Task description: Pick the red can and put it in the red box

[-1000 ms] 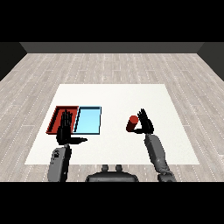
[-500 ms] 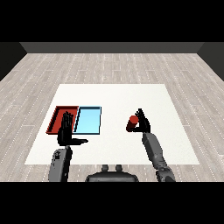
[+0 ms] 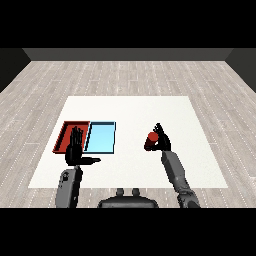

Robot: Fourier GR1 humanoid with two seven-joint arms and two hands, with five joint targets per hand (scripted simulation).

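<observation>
Right side of the white table (image 3: 130, 107), and the right hand (image 3: 162, 140) is close beside the red can (image 3: 151, 140), fingers pointing away past it. The can stands roughly upright, its round red top facing up towards the head view, its darker red wall showing below. Whether its base touches the table or sits just above it cannot be told from here. The grey right forearm (image 3: 175, 172) runs up from the lower right corner to meet the hand.

Over on the left, the two trays lie side by side, touching along one long edge. The red tray (image 3: 64, 135) is the outer one, the light blue tray (image 3: 101, 138) the inner one, nearer the table's middle. The can is well apart from both, with bare white table between it and the light blue tray.

The left hand (image 3: 75, 149) is up over the near end of the red tray, fingers straight and pointing away from the robot, thumb stuck out sideways towards the light blue tray (flat and relaxed, holding nothing). It covers part of the red tray's floor. Its grey forearm (image 3: 69, 185) comes in from the lower left.

Beyond the table lies a pale plank floor (image 3: 130, 75), with a dark wall behind it.
</observation>
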